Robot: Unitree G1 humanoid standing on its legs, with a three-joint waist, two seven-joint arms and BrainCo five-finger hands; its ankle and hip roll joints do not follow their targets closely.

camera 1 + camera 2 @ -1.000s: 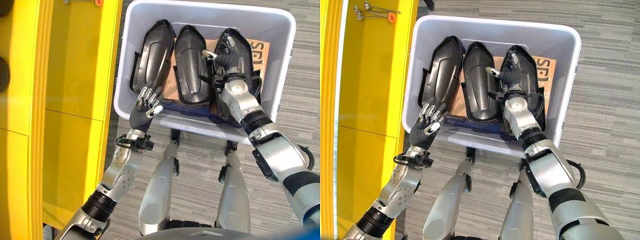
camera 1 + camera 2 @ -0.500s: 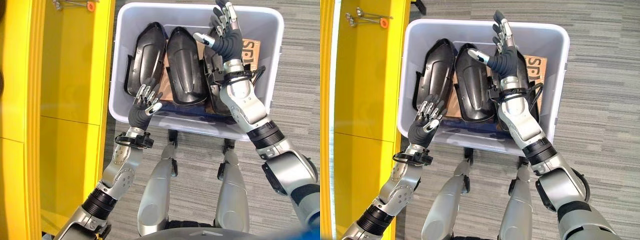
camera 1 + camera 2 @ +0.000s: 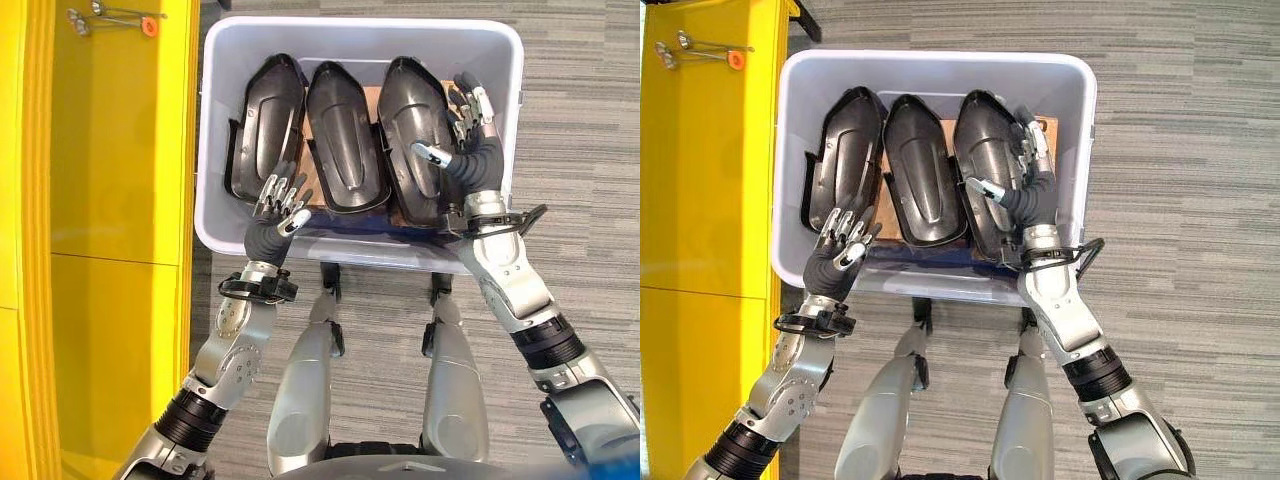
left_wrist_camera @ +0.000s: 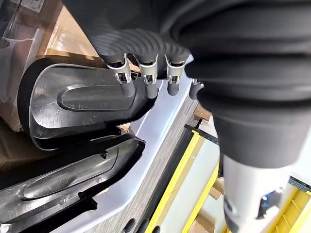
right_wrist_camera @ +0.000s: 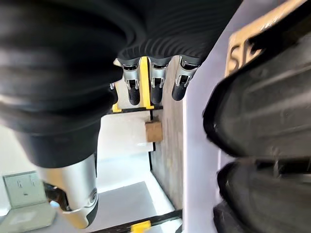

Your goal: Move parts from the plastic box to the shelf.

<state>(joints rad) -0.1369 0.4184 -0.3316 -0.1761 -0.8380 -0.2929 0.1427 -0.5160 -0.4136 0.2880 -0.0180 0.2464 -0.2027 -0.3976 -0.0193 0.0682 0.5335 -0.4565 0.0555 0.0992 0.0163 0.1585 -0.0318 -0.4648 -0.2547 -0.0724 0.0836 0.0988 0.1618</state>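
Left hand [image 3: 270, 222] raised, fingers relaxed; right hand [image 3: 470, 150] seemingly spread open, both empty.

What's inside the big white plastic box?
Three black, glossy, elongated plastic shell parts lie side by side in the white plastic box. Brown cardboard peeks out beneath them; most of it, and the box floor, is covered.
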